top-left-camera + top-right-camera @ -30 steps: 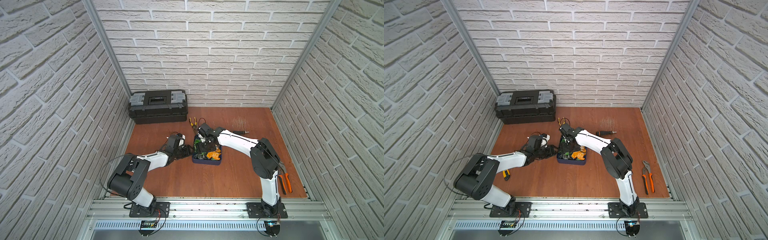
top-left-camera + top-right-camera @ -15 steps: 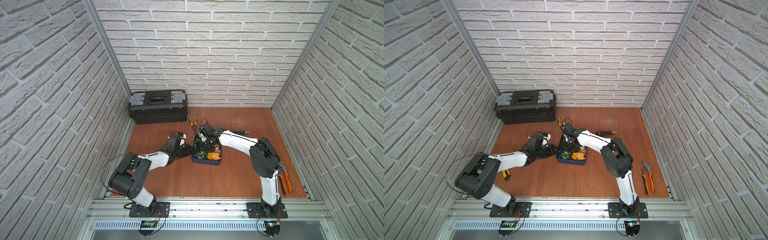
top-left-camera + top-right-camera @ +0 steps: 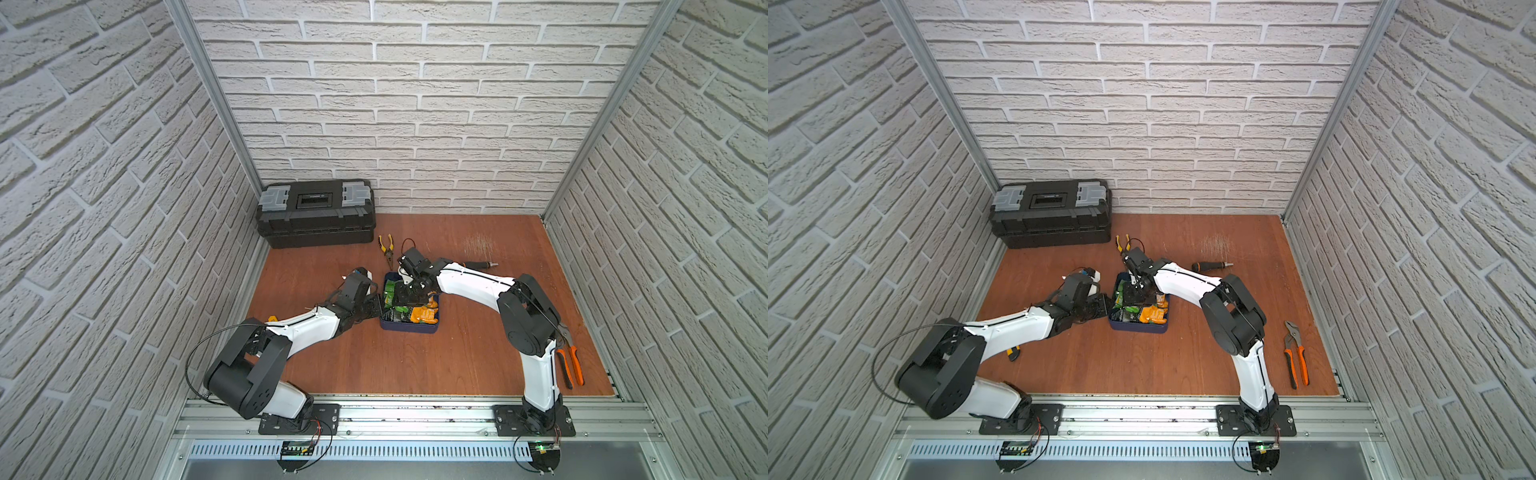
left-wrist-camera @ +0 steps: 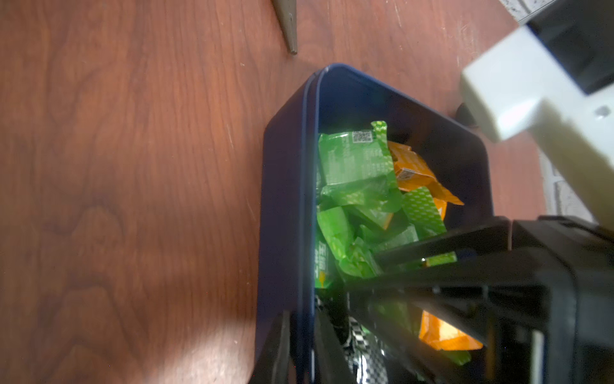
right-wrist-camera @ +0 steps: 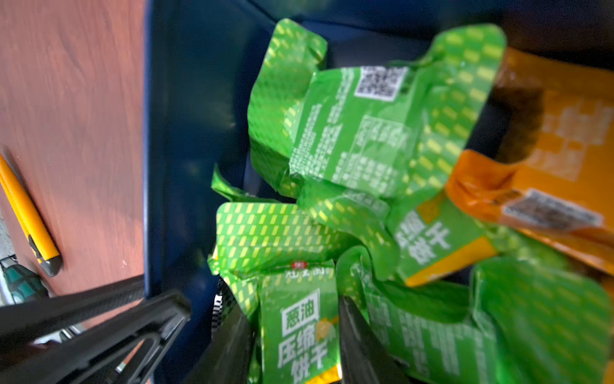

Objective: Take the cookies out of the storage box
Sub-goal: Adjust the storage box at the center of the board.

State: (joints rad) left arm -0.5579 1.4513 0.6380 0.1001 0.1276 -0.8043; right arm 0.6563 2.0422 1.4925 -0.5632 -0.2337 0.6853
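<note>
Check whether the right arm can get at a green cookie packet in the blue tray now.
Probably yes: the right gripper is down inside the blue tray, jaws either side of a green packet, with nothing lying over it.

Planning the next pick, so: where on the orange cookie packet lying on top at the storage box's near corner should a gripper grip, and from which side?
Probably from straight above, pinching the orange packet across its middle. It lies roughly flat on top of the other packets, and the storage box walls close beside it block a sideways approach.
</note>
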